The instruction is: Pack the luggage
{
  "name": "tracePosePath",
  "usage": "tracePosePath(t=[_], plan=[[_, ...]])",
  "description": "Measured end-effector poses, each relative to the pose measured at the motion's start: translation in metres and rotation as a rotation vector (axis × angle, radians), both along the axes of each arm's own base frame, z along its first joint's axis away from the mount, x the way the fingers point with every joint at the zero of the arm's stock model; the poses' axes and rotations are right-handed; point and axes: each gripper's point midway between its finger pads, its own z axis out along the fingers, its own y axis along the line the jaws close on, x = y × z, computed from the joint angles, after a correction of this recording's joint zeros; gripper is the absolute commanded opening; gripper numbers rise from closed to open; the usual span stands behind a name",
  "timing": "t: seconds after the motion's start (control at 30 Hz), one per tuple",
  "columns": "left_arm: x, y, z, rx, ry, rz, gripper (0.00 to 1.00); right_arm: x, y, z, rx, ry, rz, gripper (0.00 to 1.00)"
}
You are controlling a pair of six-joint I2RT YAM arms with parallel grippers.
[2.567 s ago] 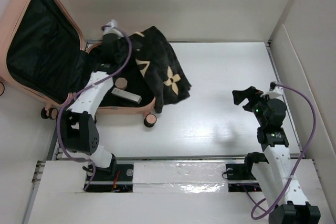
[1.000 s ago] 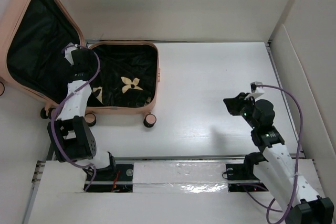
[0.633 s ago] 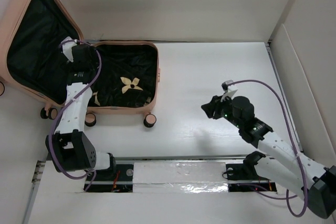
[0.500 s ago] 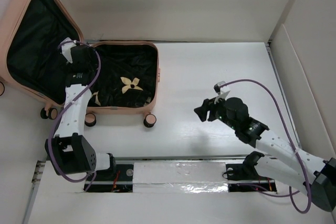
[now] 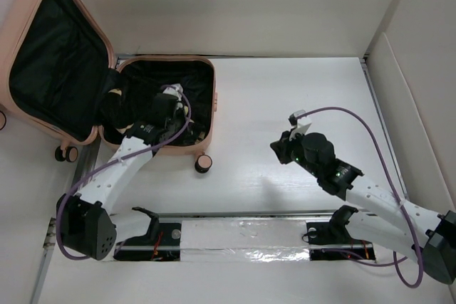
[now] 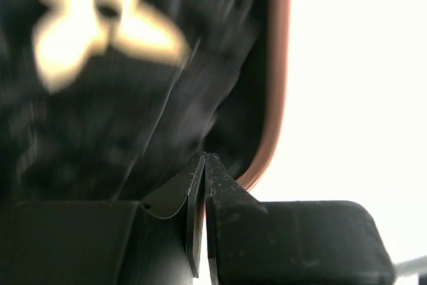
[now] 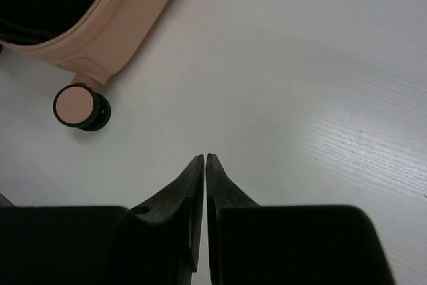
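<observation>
Snagging is your main risk. Left gripper [image 6: 204, 155] is pinched together and empty, low over black cloth with gold flower prints [image 6: 100, 18] inside small salmon-pink hard-shell suitcase [image 5: 178, 149], lying open at upper left. Careless lift could drag cloth or clip pink rim. Right gripper [image 7: 204, 157] also closed, empty, above white table [image 5: 299, 90]. Open room at centre and right; lid crowds left frame edge.
</observation>
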Motion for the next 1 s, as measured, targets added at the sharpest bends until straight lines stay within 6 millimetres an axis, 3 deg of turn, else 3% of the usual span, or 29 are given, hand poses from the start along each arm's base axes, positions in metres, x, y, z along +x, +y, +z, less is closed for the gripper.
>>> tracePosePath(t=[0.07,0.13,0.3,0.43,0.63,0.83,1.0], plan=[[-0.023,0.005,-0.025,0.016,0.085,-0.01,0.0,0.0,0.001,-0.002,-0.005,0.006,0.003,0.11],[-0.042,0.009,-0.035,0.024,0.124,-0.013,0.0,0.001,0.002,-0.006,-0.013,0.015,0.003,0.1],[-0.052,0.0,-0.017,-0.02,0.074,-0.036,0.01,0.002,0.004,-0.013,-0.032,0.035,0.005,0.11],[-0.049,-0.001,-0.022,-0.025,0.081,-0.024,0.07,0.001,0.007,-0.016,-0.038,0.041,0.011,0.11],[-0.037,0.006,-0.065,0.027,0.19,0.044,0.16,0.003,0.004,-0.016,-0.043,0.036,-0.007,0.11],[-0.024,0.023,-0.072,0.006,0.192,0.128,0.23,0.004,0.002,-0.015,-0.043,0.032,-0.018,0.11],[-0.009,0.017,-0.087,0.008,0.247,0.129,0.3,0.003,0.002,-0.01,-0.028,0.025,-0.02,0.15]])
